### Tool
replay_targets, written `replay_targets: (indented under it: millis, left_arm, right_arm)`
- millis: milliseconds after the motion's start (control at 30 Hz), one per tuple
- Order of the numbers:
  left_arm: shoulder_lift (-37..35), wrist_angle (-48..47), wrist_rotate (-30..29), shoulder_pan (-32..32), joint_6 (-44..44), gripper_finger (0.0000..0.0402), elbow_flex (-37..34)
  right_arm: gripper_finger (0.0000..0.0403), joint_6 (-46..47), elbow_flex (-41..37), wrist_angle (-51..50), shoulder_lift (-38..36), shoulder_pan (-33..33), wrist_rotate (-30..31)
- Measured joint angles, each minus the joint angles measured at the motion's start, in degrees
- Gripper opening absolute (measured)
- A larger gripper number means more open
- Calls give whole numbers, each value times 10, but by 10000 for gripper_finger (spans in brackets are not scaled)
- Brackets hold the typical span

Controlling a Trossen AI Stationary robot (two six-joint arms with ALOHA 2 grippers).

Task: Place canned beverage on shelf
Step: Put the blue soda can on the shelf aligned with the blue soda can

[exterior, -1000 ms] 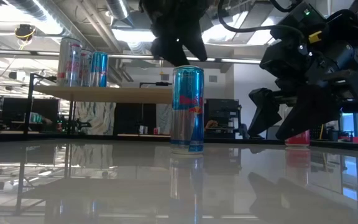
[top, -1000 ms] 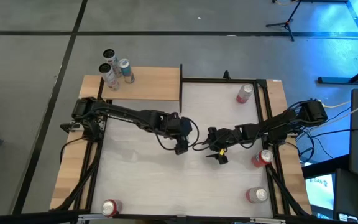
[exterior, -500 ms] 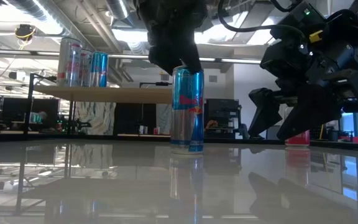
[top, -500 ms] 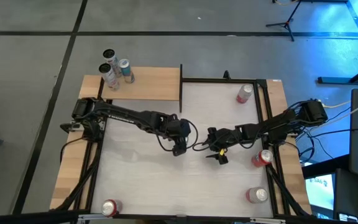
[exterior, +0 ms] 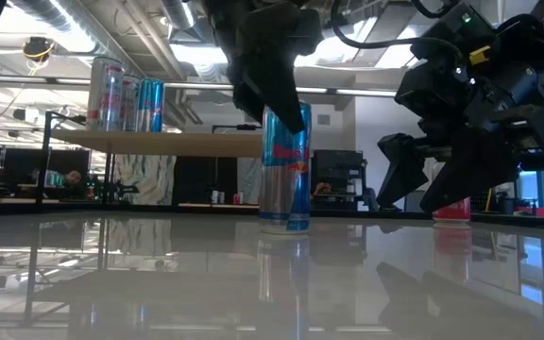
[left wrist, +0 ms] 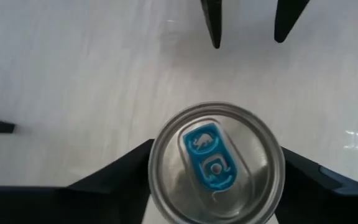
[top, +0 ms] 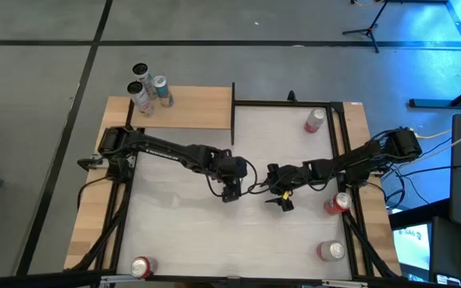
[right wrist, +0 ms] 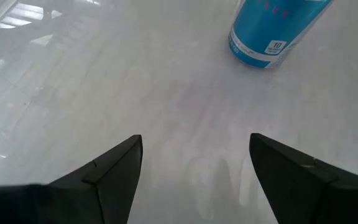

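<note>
A blue-and-silver canned beverage stands upright on its base at the middle of the white table. My left gripper has come over it from above, and its fingers are closed on the can's upper part. My right gripper waits open, just to the can's right and low over the table, with nothing between its fingers. The shelf, a tan board with a black edge, lies at the table's far left. Three cans stand on its far left corner. My left gripper pinches the can between its two fingers, one on each opposite side just below the top rim. The fingers slant down from above, from the table's left. The can stands upright with its base on the table.
Red cans stand at the far right, along the right edge and at the near left corner. Wooden side strips and black frame bars border the tabletop.
My left gripper has moved down over the blue can, so its fingers now reach down around the can's top instead of hovering above it. The can has stayed where it was.
</note>
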Motion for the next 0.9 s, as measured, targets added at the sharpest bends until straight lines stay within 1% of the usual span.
replay_targets:
  millis: [100,200,333,400,633,767,900]
  left_arm:
    - [0,0,3,0,17,210,0]
    - [-4,-3,2,0,35,209,0]
    - [-27,-35,0,-2,42,209,4]
    - [-45,-68,-10,-3,33,209,19]
    - [-117,-224,-77,-10,10,209,65]
    - [-175,-315,-129,0,-15,209,71]
    - [-230,-361,-137,16,-25,209,71]
  right_arm:
    - [293,0,0,0,0,0,0]
    - [293,0,0,0,0,0,0]
    - [293,0,0,-2,0,0,0]
    - [293,0,0,-2,0,0,0]
    - [293,0,0,-3,0,0,0]
    - [293,0,0,-2,0,0,-5]
    - [293,0,0,-1,0,0,-5]
